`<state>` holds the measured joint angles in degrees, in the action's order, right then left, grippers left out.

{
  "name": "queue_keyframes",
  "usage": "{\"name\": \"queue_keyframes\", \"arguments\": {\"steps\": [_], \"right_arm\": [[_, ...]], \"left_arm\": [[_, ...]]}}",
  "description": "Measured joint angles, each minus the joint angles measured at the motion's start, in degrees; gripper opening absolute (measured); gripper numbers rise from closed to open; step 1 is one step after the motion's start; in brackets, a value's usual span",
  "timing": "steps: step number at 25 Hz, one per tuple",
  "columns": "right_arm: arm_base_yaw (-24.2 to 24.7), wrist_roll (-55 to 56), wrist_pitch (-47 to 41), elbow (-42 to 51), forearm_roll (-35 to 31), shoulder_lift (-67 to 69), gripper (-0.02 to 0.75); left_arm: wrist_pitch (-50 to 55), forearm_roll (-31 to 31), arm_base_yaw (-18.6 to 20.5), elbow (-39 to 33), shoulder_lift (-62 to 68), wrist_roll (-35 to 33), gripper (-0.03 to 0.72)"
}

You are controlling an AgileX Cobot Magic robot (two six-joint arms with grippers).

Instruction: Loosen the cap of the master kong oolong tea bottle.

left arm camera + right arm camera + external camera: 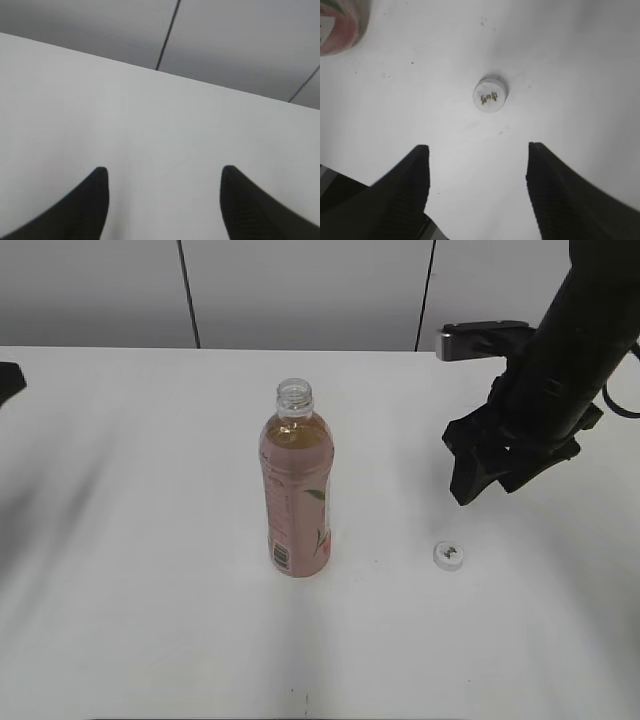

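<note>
The master kong oolong tea bottle (296, 490) stands upright in the middle of the white table, its neck open with no cap on it. Its pink label edge shows at the top left of the right wrist view (340, 25). The white cap (449, 554) lies flat on the table to the bottle's right, and shows with a small dark mark on top in the right wrist view (490, 94). My right gripper (485, 485) (477, 150) is open and empty, hanging above and behind the cap. My left gripper (162, 172) is open and empty over bare table.
A grey wall with dark seams runs behind the white table (150, 590). A dark part of the left arm (8, 380) shows at the far left edge. A grey bracket (480, 338) sits on the right gripper.
</note>
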<state>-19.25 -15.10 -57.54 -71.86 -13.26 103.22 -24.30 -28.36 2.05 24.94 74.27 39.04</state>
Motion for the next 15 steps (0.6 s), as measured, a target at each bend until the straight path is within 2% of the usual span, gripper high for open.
{"name": "queue_keyframes", "arguments": {"steps": [4, 9, 11, 15], "right_arm": [[0.0, 0.5, -3.7, 0.0, 0.0, -3.0, 0.463], [0.0, 1.0, -6.6, 2.8, 0.3, -9.5, 0.463], [0.0, 1.4, -6.0, 5.6, 0.4, -14.0, 0.463], [0.0, 2.3, -5.1, 11.9, 1.2, -22.1, 0.463]], "left_arm": [[14.9, -0.3, 0.0, 0.6, -10.9, 3.0, 0.433], [38.1, 5.2, -2.2, 0.6, -23.5, 2.2, 0.433], [45.7, 10.0, -3.5, 0.6, -29.6, -2.4, 0.433], [56.2, 23.2, -4.9, 1.0, -37.4, -16.5, 0.433]]}}
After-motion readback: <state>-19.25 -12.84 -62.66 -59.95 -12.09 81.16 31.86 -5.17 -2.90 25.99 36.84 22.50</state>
